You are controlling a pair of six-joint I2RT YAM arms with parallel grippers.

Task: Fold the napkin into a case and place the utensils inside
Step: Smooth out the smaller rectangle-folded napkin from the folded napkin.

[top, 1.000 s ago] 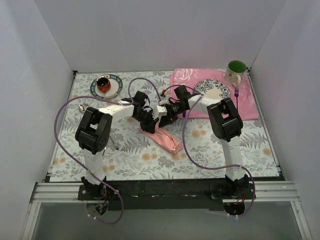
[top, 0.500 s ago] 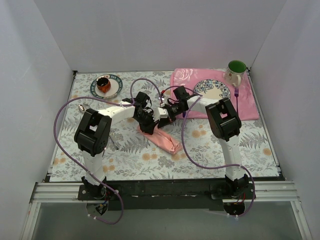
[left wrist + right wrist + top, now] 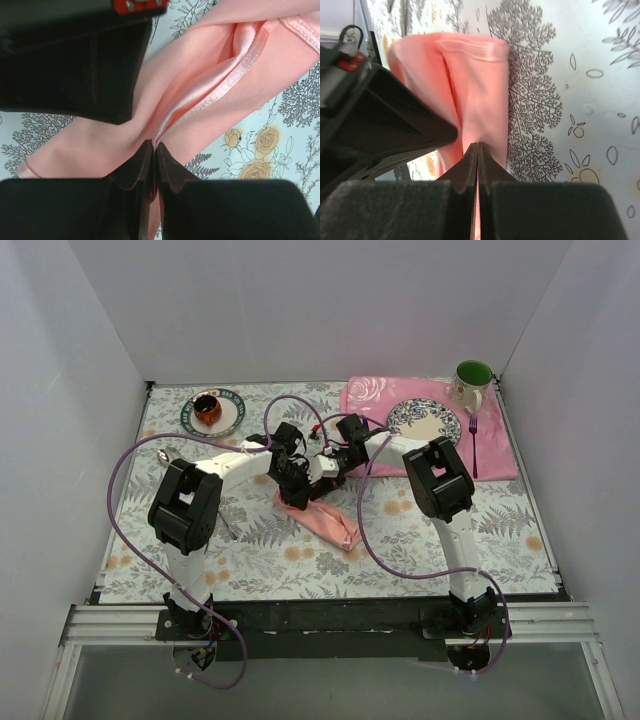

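Observation:
The salmon-pink napkin (image 3: 325, 520) lies folded into a narrow oblong strip on the floral tablecloth, running diagonally toward the near right. My left gripper (image 3: 292, 487) is shut on a hemmed fold of the napkin (image 3: 210, 95) at its far end. My right gripper (image 3: 318, 478) is shut on the napkin (image 3: 475, 95) close beside it, its black body showing at the top of the left wrist view. A thin silver utensil (image 3: 229, 530) lies on the cloth beside the left arm. A spoon shows at the far left, below the saucer.
A saucer with a small brown cup (image 3: 212, 411) stands at the far left. A pink rose-patterned placemat (image 3: 495, 450) at the far right bears a floral plate (image 3: 425, 420), a green mug (image 3: 472, 382) and a purple fork (image 3: 473, 445). White walls enclose the table.
The right gripper has moved slightly left and closer to the left one over the napkin's far end. The napkin's far end has bunched and shifted; its near end stays put.

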